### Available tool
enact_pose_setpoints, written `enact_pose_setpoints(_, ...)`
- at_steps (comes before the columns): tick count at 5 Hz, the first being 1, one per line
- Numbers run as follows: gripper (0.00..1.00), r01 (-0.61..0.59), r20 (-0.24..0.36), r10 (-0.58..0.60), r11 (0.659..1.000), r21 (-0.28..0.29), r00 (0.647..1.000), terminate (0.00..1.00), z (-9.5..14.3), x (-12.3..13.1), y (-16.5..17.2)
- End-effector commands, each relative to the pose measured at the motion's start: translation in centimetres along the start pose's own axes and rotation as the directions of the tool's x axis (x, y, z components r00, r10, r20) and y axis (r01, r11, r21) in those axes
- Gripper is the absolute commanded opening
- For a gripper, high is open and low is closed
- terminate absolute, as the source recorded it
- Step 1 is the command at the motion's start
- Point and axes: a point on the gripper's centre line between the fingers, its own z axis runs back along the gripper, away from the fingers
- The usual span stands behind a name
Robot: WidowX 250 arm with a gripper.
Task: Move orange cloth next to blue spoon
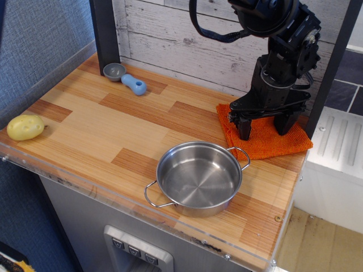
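The orange cloth [266, 141] lies flat at the right side of the wooden counter, behind the steel pot. My black gripper [264, 129] stands right over the cloth, its jaws spread wide, both fingertips down at the fabric. Nothing is held between them. The blue spoon [127, 78], with a light-blue handle and grey bowl, lies at the far left back of the counter, well away from the cloth.
A steel pot [198, 177] with two handles stands near the front edge, just in front of the cloth. A yellow potato [25, 127] lies at the front left. A dark post [106, 31] stands at the back left beside the spoon. The counter's right edge is close to the cloth.
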Motion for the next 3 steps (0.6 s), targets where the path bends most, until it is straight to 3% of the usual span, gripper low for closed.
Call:
enact_pose_setpoints(1, 1.0, -0.129, 0.039, 0.128, 0.992, 0.012, 0.991, 0.0, 1.0, 3.7, 4.2)
enact_pose_setpoints(3, 1.0, -0.214, 0.055, 0.213, 0.977, 0.014, 0.975, 0.0, 1.4, 6.9, 6.6)
